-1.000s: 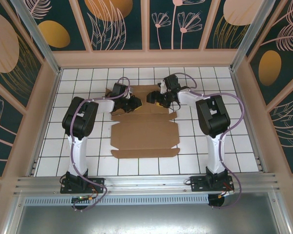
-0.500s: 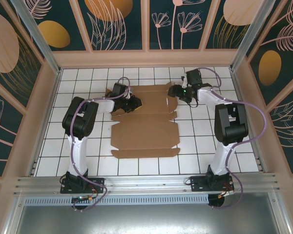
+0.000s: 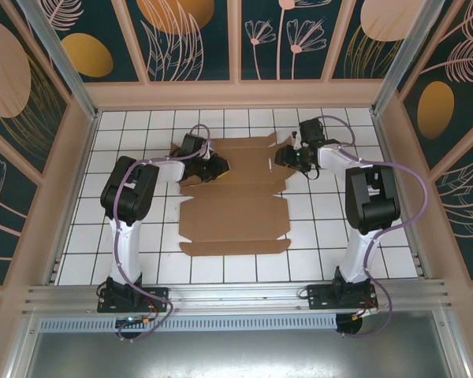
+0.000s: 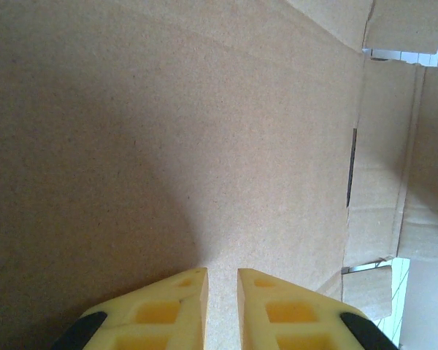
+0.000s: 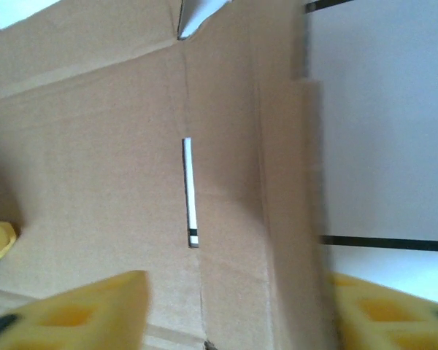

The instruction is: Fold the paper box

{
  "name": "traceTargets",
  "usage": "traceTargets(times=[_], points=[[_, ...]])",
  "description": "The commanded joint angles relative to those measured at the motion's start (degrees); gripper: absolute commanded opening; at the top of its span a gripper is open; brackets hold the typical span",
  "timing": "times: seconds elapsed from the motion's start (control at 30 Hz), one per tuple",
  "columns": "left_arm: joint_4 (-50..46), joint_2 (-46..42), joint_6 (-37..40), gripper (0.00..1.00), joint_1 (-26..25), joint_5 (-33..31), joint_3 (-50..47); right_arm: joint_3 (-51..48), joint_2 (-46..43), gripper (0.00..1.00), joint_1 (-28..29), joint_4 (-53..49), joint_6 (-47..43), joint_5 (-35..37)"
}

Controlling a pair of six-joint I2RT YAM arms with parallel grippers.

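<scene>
- The paper box (image 3: 232, 216) lies as a flat, unfolded brown sheet in the middle of the white tiled table (image 3: 134, 142). Its far panel reaches up between the 2 grippers.
- The left gripper (image 3: 219, 167) sits over the upper left part of the sheet. In the left wrist view its 2 yellow fingers (image 4: 168, 306) rise from the bottom edge with a narrow gap between them, and cardboard fills the frame beyond. Its jaws are nearly closed; whether they pinch the sheet, I cannot tell.
- The right gripper (image 3: 282, 157) is at the upper right edge of the sheet. In the right wrist view its fingers (image 5: 80, 310) stand wide apart at the lower left and lower right corners. The sheet's right edge strip and a thin slot (image 5: 190, 189) lie between them, and the jaws grip nothing.
- 1 second ago the right gripper was over the upper middle of the sheet. It has swung out to the right edge since, and its jaws have narrowed.
- The left arm and the sheet's near half stay as they were.
</scene>
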Motion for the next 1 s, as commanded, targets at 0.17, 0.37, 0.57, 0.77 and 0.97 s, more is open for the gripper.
traceTargets(times=[0.17,0.37,0.57,0.77,0.97], points=[[-5.6,3.6,1.4,0.19,0.1,-2.6,-0.6,6.4,2.8,0.12,4.1,-5.9,-2.5,14.0],[-5.6,3.5,1.4,0.19,0.1,-2.5,-0.6,13.6,9.9,0.08,10.0,-15.0,-7.0,34.2],[-5.6,3.6,1.4,0.19,0.0,-2.4,-0.5,16.4,16.2,0.09,15.3,-18.3,-10.1,48.5],[-5.6,3.6,1.6,0.19,0.0,-2.4,-0.4,16.4,17.9,0.18,17.0,-17.7,-11.2,52.6],[-6.1,3.4,2.2,0.20,0.0,-2.5,-0.2,15.6,8.7,0.51,15.1,-14.8,-9.3,44.9]])
